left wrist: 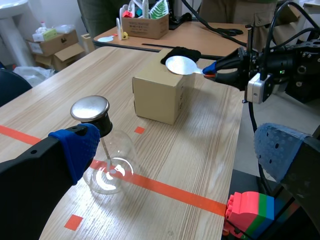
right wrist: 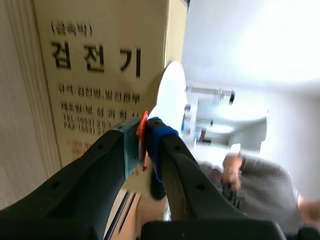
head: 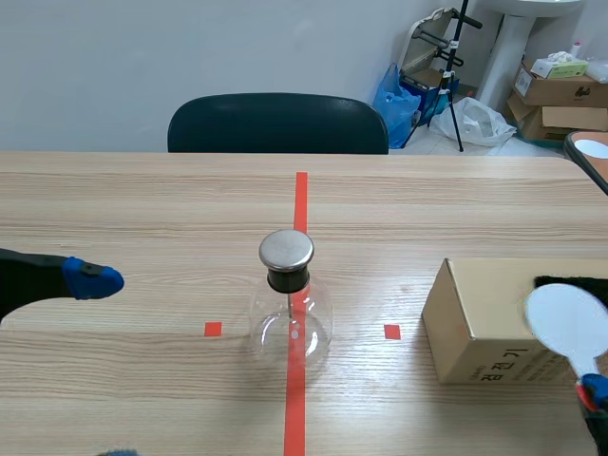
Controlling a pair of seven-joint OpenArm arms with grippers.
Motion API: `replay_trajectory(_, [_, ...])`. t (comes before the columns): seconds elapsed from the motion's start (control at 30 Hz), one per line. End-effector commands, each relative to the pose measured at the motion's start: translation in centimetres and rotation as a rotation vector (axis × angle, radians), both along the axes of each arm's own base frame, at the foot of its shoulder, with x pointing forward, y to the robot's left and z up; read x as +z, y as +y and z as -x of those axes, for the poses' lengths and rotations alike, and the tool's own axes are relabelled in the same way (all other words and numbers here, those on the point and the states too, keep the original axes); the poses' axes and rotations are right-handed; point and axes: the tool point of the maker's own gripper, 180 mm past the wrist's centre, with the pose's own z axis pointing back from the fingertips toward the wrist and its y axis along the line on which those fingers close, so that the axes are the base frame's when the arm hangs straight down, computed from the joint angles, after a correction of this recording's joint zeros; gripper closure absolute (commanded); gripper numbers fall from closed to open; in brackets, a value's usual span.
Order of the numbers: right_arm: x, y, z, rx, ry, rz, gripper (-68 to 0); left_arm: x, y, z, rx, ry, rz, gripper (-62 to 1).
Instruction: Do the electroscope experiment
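Note:
The electroscope, a clear glass flask (head: pixel 290 328) with a round metal cap (head: pixel 286 249), stands on the red tape line at mid-table. My right gripper (head: pixel 594 389) is at the near right, shut on the red handle (right wrist: pixel 144 142) of a white disc paddle (head: pixel 567 318). The disc is raised over the near end of a cardboard box (head: pixel 484 323). In the left wrist view the paddle (left wrist: pixel 181 65) hangs above the box (left wrist: pixel 159 97), beside a black cloth (left wrist: pixel 181 51). My left gripper (left wrist: pixel 175 150) is open, left of the flask (left wrist: pixel 107 165) and holding nothing.
A dark chair (head: pixel 277 123) stands behind the table's far edge. Cartons and bags sit on the floor at the back right (head: pixel 560 90). Coloured blocks (left wrist: pixel 247 210) lie below the table's near edge. A person's hand and grey sleeve (right wrist: pixel 260 180) show behind the right gripper.

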Motion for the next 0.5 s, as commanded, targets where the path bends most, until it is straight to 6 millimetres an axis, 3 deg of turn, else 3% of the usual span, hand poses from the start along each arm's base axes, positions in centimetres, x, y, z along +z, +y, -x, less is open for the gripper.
replay_trajectory(0.0, [1.6,-3.0,-0.6,-0.128,-0.072,0.059,-1.1,0.5,0.0,-0.2,0.007,-0.006,0.023,-62.3])
replay_trajectory(0.07, [1.6,-2.7,-0.6,-0.100,-0.067,0.067,-1.1,0.5,0.0,-0.1,0.007,-0.006,0.022,-62.3])
replay_trajectory(0.2, [1.2,1.7,0.1,0.147,-0.047,0.033,-1.1,0.5,0.0,-0.1,0.007,-0.006,0.023,-62.3])
replay_trajectory(0.27, [1.4,0.6,-0.2,0.080,-0.056,0.034,-1.1,0.5,0.0,-0.2,0.008,-0.006,0.023,-62.3])
replay_trajectory(0.37, [1.7,-3.0,-0.7,-0.125,-0.073,0.068,-1.1,0.5,0.0,-0.1,0.007,-0.006,0.022,-62.3])
replay_trajectory(0.4, [1.7,-3.1,-0.7,-0.120,-0.071,0.074,-1.1,0.5,0.0,-0.1,0.007,-0.006,0.022,-62.3])
replay_trajectory(0.47, [1.4,-1.0,-0.6,0.006,-0.058,0.066,-1.1,0.5,0.0,-0.1,0.007,-0.006,0.022,-62.3])
